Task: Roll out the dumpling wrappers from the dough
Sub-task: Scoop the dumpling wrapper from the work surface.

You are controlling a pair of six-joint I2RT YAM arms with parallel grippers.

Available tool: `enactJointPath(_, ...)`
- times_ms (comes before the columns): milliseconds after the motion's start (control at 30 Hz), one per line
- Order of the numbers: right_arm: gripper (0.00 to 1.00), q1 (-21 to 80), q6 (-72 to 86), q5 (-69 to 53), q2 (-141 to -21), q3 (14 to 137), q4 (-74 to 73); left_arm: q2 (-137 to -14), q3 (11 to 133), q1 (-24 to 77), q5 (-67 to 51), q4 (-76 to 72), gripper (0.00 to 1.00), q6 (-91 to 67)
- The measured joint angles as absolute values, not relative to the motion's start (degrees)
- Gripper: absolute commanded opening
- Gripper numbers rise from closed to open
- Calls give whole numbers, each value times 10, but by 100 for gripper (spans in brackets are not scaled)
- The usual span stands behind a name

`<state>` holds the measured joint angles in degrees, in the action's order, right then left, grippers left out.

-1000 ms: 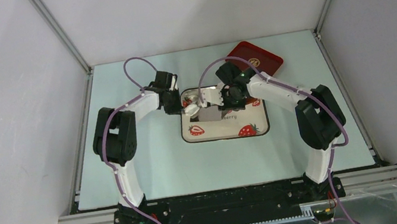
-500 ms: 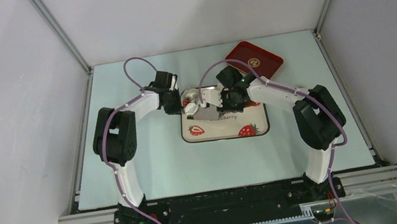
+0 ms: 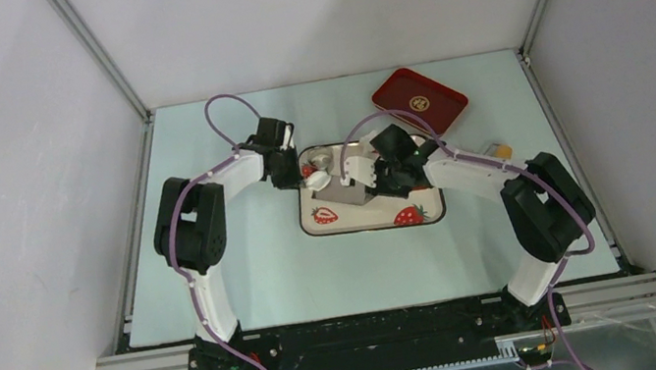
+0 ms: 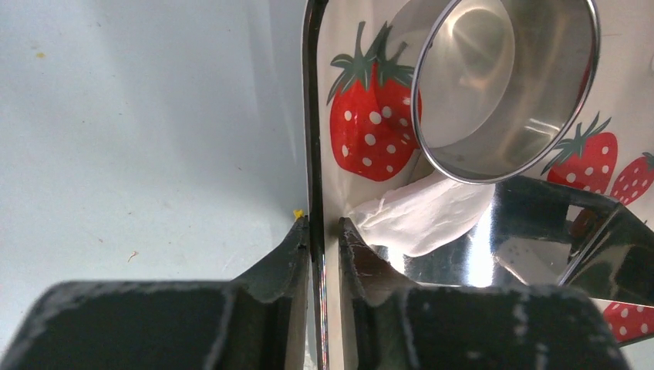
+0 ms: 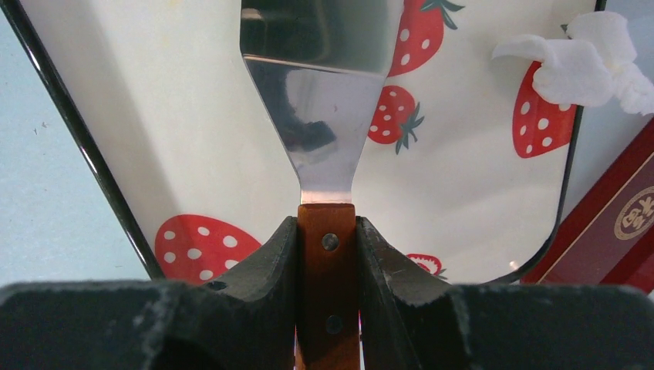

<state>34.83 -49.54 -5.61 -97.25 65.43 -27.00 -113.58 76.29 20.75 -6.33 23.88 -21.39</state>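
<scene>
Your left claw [image 4: 318, 231] pinches the strawberry-print tray rim [image 4: 312, 92], right claw [image 5: 328, 231] grips the wooden-handled steel spatula [image 5: 328, 100]; soft white dough lump [image 4: 416, 220] looks sticky (scoop underneath).

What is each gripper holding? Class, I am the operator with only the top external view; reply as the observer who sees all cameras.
Observer: The left gripper pinches the rim of the strawberry tray.
Operator: And the right?
Observer: The right gripper grips a spatula by its wooden handle.
Operator: Is the dough rolled out?
Observer: No, the dough is a crumpled lump beside the steel cup.
</scene>
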Motion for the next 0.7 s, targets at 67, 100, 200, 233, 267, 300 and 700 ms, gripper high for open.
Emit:
enactJointPath(67,0,348,-490,-54,-966,639,-254,-1136,763,209,-60,239,28,-213)
enactJointPath(100,0,348,-487,-53,-964,634,-250,-1136,763,210,-58,239,34,-211)
enactJointPath(200,0,348,-480,-51,-963,629,-241,-1138,763,213,-57,237,46,-208)
enactJointPath(233,0,348,-478,-50,-963,628,-239,-1138,763,214,-57,236,49,-209)
enactJointPath(267,0,348,-476,-48,-963,628,-236,-1138,764,216,-57,235,51,-209)
enactJointPath(300,0,348,-475,-47,-963,628,-234,-1138,765,216,-57,234,51,-208)
enactJointPath(700,0,347,-467,-50,-935,627,-233,-1138,766,204,-57,232,52,-207)
